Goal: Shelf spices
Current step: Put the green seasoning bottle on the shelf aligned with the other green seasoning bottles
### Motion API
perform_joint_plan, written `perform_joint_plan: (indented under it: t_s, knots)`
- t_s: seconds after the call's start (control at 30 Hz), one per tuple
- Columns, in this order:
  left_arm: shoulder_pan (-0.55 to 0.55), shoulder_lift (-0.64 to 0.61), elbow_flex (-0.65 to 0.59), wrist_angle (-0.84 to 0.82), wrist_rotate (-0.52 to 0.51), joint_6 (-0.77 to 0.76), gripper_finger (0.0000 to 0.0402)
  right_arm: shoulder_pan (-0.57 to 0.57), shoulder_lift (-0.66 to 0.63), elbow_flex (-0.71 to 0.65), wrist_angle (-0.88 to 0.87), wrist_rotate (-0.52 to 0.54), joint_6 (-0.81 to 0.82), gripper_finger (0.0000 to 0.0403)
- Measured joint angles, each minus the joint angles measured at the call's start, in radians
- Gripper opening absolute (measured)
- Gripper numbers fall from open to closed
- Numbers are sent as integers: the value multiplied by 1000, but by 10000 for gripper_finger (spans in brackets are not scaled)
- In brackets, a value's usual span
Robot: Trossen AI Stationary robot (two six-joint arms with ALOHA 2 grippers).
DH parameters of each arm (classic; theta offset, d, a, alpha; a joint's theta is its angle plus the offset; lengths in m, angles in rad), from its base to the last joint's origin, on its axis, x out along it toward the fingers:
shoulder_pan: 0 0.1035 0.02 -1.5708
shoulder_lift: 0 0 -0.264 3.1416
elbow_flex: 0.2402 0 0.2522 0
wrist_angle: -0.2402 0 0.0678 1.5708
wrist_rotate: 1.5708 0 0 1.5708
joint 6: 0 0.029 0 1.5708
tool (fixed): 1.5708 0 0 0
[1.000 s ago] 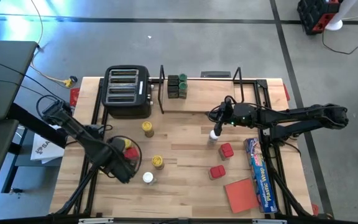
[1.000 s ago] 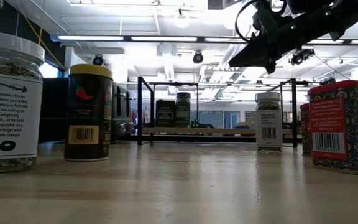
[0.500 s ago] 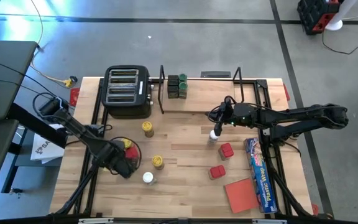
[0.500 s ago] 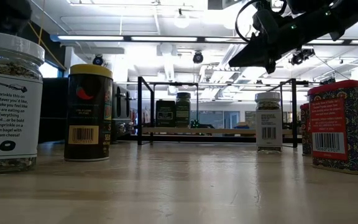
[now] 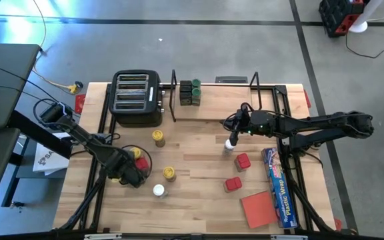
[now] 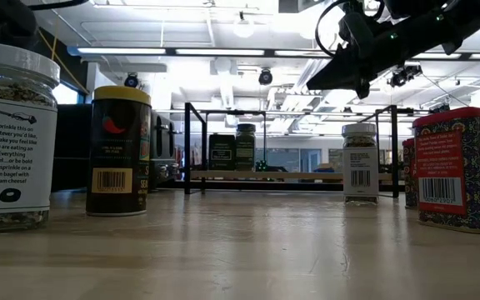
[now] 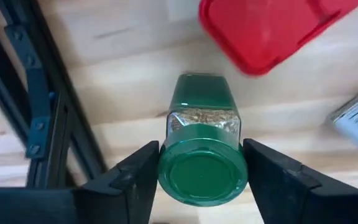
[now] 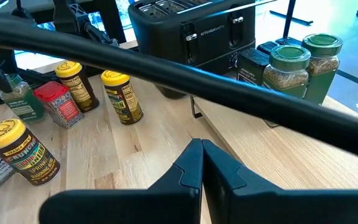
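Note:
My left gripper [image 5: 131, 175] is near the table's left front, part open around a small glass spice jar with a green lid [image 7: 202, 180]; the same jar [image 8: 17, 102] shows beside a red tin [image 8: 58, 102]. My right gripper [image 5: 231, 137] is shut and hangs just above a white-lidded jar [image 6: 359, 162] without touching it. The shelf [image 5: 219, 112], black rods on a light wooden board, stands at the far edge. Dark square jars and green-lidded jars [image 5: 191, 93] stand on its left end. My left gripper has the jar between its two open fingers [image 7: 143, 177] at the round green lid's sides [image 7: 166, 177]. The fingers come from above, pointing down, and the jar stands upright below them. Whether its base rests on the table does not show.
Loose on the table are three yellow-lidded jars [image 5: 159, 138] [image 5: 169, 174], a white-lidded jar [image 5: 159, 191] and two red tins [image 5: 243, 161] [image 5: 233, 184]. A black toaster [image 5: 137, 99] stands left of the shelf. A flat red pad [image 5: 259, 208] and blue plastic-wrap box [image 5: 279, 187] lie at the right.
My left gripper has moved down toward the green-lidded jar, closing partway, and the left arm has come into the low view's upper left corner. My right arm has kept still.

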Motion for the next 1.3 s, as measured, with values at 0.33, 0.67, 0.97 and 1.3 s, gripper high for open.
perform_joint_plan:
  t_s: [0.33,0.67,0.97,1.3]
  knots:
    - [-1,0,0,1,56,68,259,0,0,0,-15,0,0,0]
    - [-12,0,0,38,174,65,273,0,0,0,-23,0,0,0]
    - [-60,0,0,24,137,10,271,0,0,0,-22,0,0,0]
    - [-59,0,0,18,103,24,213,0,0,0,-22,0,0,0]
